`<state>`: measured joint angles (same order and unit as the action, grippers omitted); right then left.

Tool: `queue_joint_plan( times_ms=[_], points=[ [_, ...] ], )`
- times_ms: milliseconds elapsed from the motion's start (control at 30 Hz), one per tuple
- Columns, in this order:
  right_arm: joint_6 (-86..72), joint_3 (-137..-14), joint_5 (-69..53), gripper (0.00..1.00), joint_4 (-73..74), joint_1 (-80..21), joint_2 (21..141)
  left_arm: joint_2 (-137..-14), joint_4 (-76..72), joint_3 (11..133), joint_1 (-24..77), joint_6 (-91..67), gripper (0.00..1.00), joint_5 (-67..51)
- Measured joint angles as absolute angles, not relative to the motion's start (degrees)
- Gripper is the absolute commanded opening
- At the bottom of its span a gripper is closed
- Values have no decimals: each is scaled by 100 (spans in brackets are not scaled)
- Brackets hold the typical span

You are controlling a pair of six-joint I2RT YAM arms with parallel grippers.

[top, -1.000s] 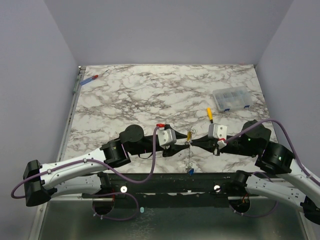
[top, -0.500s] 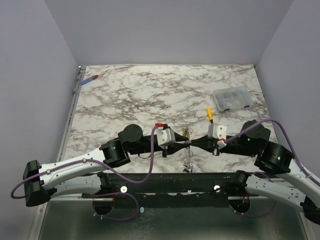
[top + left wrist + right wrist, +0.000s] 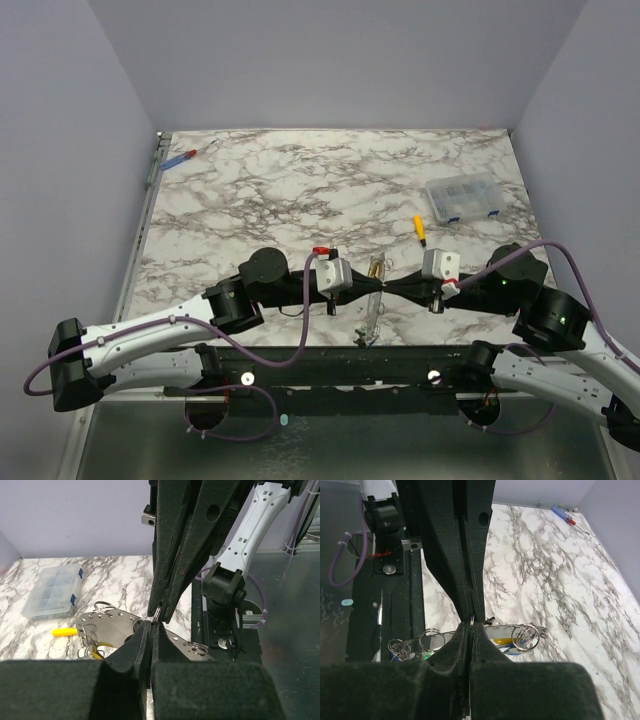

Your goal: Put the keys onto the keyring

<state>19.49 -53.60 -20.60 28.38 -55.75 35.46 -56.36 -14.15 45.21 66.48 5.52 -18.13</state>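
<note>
The keyring [image 3: 373, 305] shows as a flat silver perforated metal piece with small split rings on it, held up between both grippers near the table's front edge. My left gripper [image 3: 369, 286] and right gripper [image 3: 384, 287] meet tip to tip, both shut on it. In the left wrist view the left gripper [image 3: 150, 626] pinches shut at the keyring [image 3: 107, 625], and the edge of a small ring shows between the right fingers [image 3: 172, 580] above. In the right wrist view the right gripper [image 3: 471, 628] is shut on the keyring [image 3: 530, 630]. Yellow [image 3: 503, 641], blue [image 3: 508, 651] and green [image 3: 427, 655] key caps hang from it.
A clear plastic compartment box [image 3: 462, 198] stands at the right, with a yellow-handled screwdriver [image 3: 420, 228] beside it. A red-and-blue-handled screwdriver [image 3: 180, 158] lies at the far left corner. The black base rail [image 3: 330, 365] runs just below the grippers.
The keyring has tipped: its near end swung slightly left, and the blue key now barely shows below it in the top view. The right wrist shifted slightly right. The left gripper has closed; the right stays shut.
</note>
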Motion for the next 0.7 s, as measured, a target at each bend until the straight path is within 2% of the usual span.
queue_joint_plan(
  times_ms=[100,200,267,400,700],
  points=[
    [1927,-5356,-2043,20,2877,-5575,3548,-5662,-1402,4528,6646,617,0,-1822],
    [1894,-5358,-2023,40,2880,-5577,3562,-5725,-1249,4598,6646,742,0,-1754],
    [1890,-5360,-1999,47,2884,-5577,3559,-5784,-1061,4670,6646,825,0,-1678],
    [1911,-5363,-1828,52,2978,-5577,3551,-5819,-749,4737,6643,969,0,-1485],
    [2211,-5734,-1350,52,3680,-5577,3719,-5896,-303,4993,6646,1142,0,-1186]
  ],
)
